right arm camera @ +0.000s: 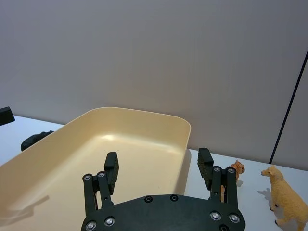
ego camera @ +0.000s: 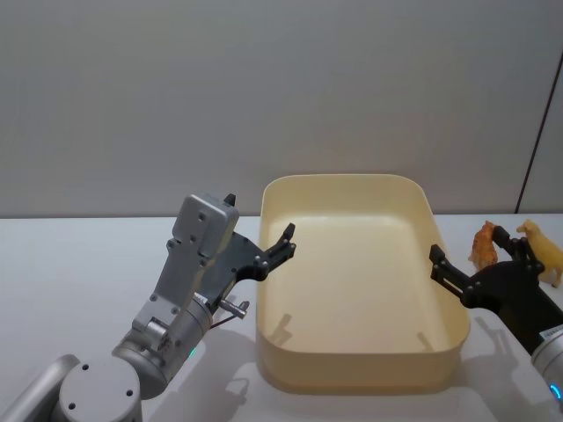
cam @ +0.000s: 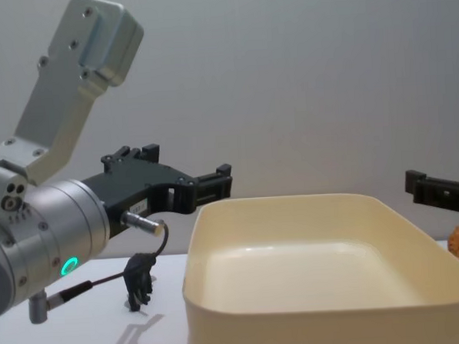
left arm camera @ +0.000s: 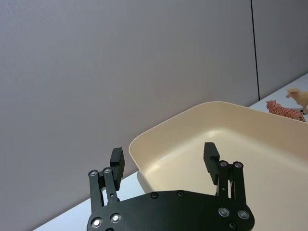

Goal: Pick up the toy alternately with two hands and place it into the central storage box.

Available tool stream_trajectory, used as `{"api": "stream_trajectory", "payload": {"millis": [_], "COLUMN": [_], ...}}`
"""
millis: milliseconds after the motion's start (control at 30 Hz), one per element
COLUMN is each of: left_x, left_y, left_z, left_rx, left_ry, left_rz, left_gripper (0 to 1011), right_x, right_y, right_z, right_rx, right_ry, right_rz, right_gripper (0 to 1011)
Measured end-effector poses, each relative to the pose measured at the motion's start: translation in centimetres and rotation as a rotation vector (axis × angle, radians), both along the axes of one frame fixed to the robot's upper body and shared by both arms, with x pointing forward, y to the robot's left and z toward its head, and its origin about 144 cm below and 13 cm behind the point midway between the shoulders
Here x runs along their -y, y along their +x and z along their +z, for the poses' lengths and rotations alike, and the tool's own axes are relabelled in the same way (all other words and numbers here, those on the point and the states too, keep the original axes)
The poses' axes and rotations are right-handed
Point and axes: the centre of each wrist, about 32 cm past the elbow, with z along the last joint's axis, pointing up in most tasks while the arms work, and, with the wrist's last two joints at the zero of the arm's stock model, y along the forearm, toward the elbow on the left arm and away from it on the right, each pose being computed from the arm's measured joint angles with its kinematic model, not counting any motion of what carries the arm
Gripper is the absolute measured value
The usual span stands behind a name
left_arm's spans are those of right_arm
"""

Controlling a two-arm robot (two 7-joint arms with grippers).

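Note:
The central storage box, a cream-yellow tub, stands in the middle of the table with nothing inside. My left gripper hovers open at its left rim, holding nothing; the left wrist view has its fingers spread over the box's corner. My right gripper is open beside the box's right wall, just in front of an orange tiger toy and a cream sheep toy. A small dark animal toy stands on the table left of the box, under my left arm.
White tabletop runs around the box, with a grey wall behind it. In the right wrist view the tiger and the sheep stand close together past the box's far right corner.

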Motion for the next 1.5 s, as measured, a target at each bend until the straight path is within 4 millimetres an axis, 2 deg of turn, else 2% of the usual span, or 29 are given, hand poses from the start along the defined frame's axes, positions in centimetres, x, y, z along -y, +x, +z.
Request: {"api": "stream_trajectory", "payload": {"millis": [367,767,1500], "left_x": [0.1,0.0,-1.8], "left_y": [0.2,1.2,5.6], "left_z": [0.1,0.5,1.3], "left_rx": [-0.016,-0.131,-0.359], "left_ry": [-0.009,-0.071,-0.104], "left_rz": [-0.007,0.007,0.229], "left_gripper": [1001,1001,1001], "right_x": [0.0,0.0,0.0], "right_y": [0.0,0.0,0.0], "right_z": [0.0,0.0,0.0], "right_rx": [0.0,0.0,0.0], "right_ry": [0.0,0.0,0.0], "right_rz": [0.0,0.0,0.0], "right_gripper": [1001,1001,1001]}}
